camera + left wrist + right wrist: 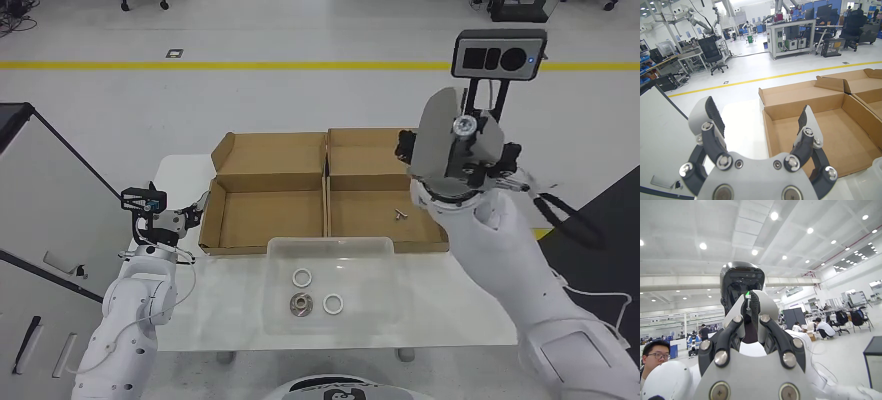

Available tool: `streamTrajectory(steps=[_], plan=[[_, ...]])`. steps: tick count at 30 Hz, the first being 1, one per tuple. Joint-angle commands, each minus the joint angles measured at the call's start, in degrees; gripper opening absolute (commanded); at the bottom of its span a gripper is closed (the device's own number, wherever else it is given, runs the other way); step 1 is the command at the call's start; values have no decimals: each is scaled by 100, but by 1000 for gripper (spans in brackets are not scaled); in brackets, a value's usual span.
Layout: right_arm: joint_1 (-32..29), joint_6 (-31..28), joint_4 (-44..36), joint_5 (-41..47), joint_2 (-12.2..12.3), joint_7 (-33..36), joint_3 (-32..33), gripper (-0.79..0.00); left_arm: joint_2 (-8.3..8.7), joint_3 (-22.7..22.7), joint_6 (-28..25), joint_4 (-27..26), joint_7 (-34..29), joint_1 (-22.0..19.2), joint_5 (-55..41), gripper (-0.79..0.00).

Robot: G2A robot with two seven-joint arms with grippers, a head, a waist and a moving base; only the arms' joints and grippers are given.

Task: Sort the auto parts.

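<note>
Precariously clamped on a small screw (748, 303) at right pincer (750, 295) tips, raised high by the right cardboard box (365, 212); could slip and bounce away; left pincer (758, 106) apart beside left cardboard box (829, 132)

Bolt (401, 213) in right box (360, 205), beside left box (262, 215), behind bin (330, 240)
</note>
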Motion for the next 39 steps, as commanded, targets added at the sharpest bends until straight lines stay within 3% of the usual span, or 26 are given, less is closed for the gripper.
streamTrajectory(steps=[1,10,24,39], plan=[[-39,127,-19,-211,-6,-80,47,-785,0,0,0,0,0,0,0,0],[-184,654,-145,-983,-19,-283,280,-785,0,0,0,0,0,0,0,0],[-317,330,-170,-137,-186,58,316,-785,0,0,0,0,0,0,0,0],[-317,330,-170,-137,-186,58,316,-785,0,0,0,0,0,0,0,0]])
